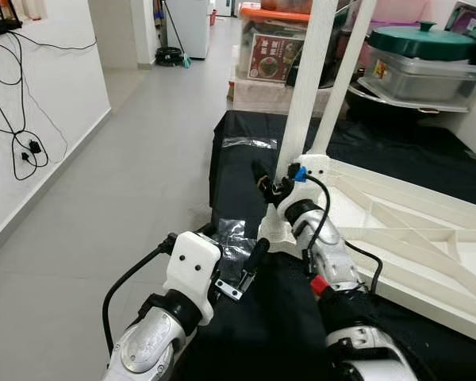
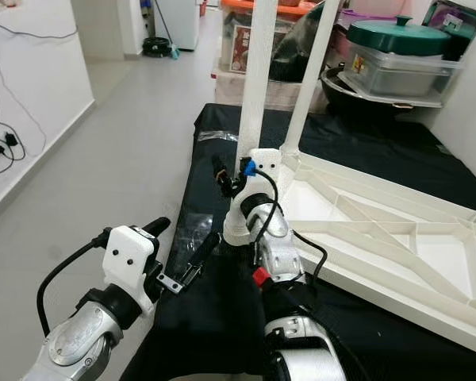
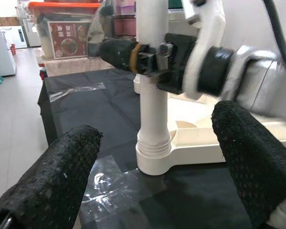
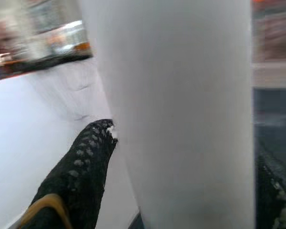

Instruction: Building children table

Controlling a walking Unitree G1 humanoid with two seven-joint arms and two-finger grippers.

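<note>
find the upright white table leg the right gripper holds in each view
left eye view: table leg, rising from centre to the top edge.
right eye view: same leg, centre-left.
left wrist view: vertical post, centre.
right wrist view: broad white surface.
Shared landmark: right gripper clamped on it.

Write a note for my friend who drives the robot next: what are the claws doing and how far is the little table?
Right claw: shut on the near table leg, well above its socket.
Left claw: open, holding nothing, over the black cloth facing that leg's base.
Tabletop: white, lying upside down on the cloth.
Done: two legs stand upright, the near one and a second leg behind it.
Left: whether the near leg is fully tight cannot be told. The tabletop's other corners lie out of view, so check those for legs.
</note>
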